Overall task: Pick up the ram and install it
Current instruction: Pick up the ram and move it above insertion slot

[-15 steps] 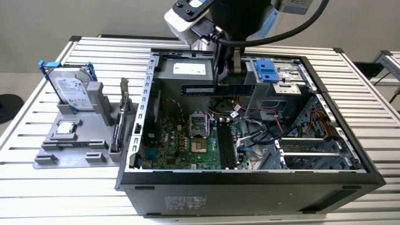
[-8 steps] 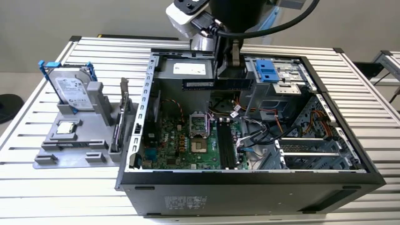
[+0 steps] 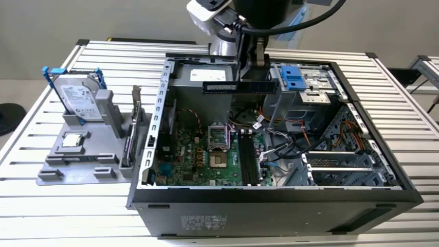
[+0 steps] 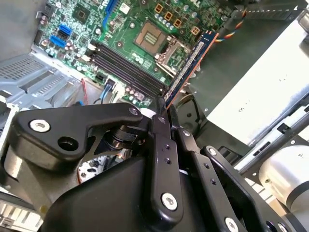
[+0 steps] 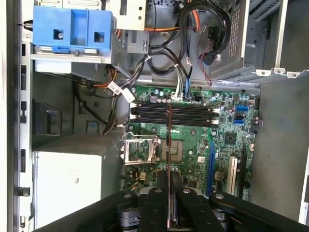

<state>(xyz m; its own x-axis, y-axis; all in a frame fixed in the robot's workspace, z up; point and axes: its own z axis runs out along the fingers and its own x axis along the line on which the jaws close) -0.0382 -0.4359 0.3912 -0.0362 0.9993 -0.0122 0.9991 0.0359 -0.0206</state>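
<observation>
My gripper is shut on the ram, a long thin dark stick with a pale label. It hangs level above the back of the open computer case. In the second wrist view the ram juts out past the gripper over the green motherboard. In the first wrist view the ram shows edge-on above the gripper, crossing the black memory slots, which lie well below it. In the exterior view the memory slots run along the motherboard.
A silver hard drive stands in a grey holder at the exterior view's left, with a bracketed card beside it. Inside the case are a processor socket, loose cables, a blue drive bracket and a pale box.
</observation>
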